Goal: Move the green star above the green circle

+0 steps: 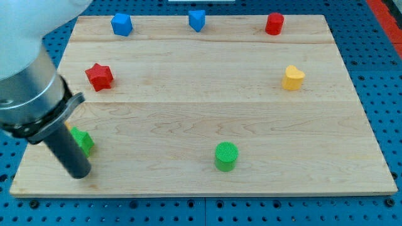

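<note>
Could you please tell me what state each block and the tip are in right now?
green star: partly hidden behind rod, view's left.
green circle: upright, untouched.
red star: free.
yellow block: free.
my tip: on board, just below green star.

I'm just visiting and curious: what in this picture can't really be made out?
- Green star: partly hidden behind the rod in the camera view, so its shape barely shows.
- My tip: whether it touches the star cannot be told.
- The arm above the rod: cut off by the view's left and top edges.
- Blue block: too small to name its shape.
</note>
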